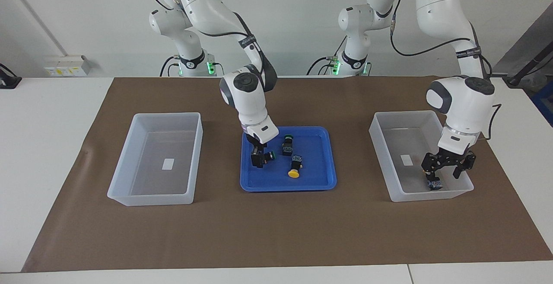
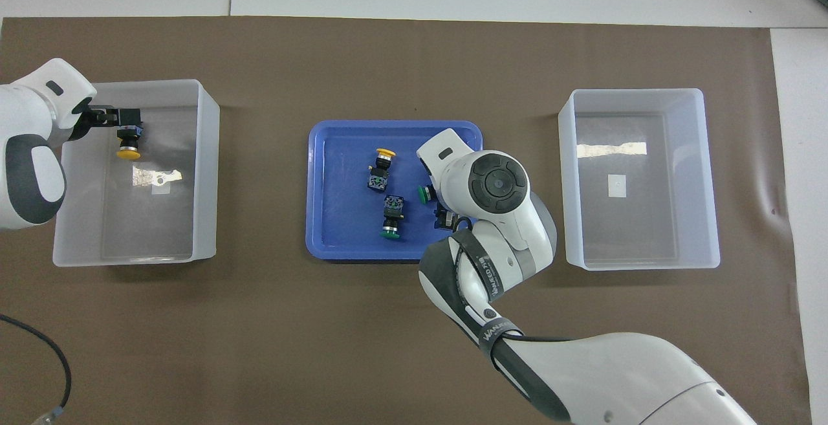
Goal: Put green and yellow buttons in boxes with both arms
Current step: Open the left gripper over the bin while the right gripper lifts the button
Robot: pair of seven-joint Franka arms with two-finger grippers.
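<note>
My left gripper (image 1: 447, 169) is open just above the floor of the clear box (image 1: 382, 143) at the left arm's end. A yellow button (image 1: 434, 183) lies loose in that box under it, also seen in the overhead view (image 2: 128, 143). My right gripper (image 1: 258, 159) is down in the blue tray (image 1: 319, 178), at the block end of a green button (image 1: 267, 156); its wrist hides most of it from above. A second green button (image 1: 287, 144) and a yellow button (image 1: 295, 167) lie in the tray nearby.
A second clear box (image 1: 167, 114) stands at the right arm's end with only a white label inside. Both boxes and the tray sit on a brown mat (image 1: 276, 232).
</note>
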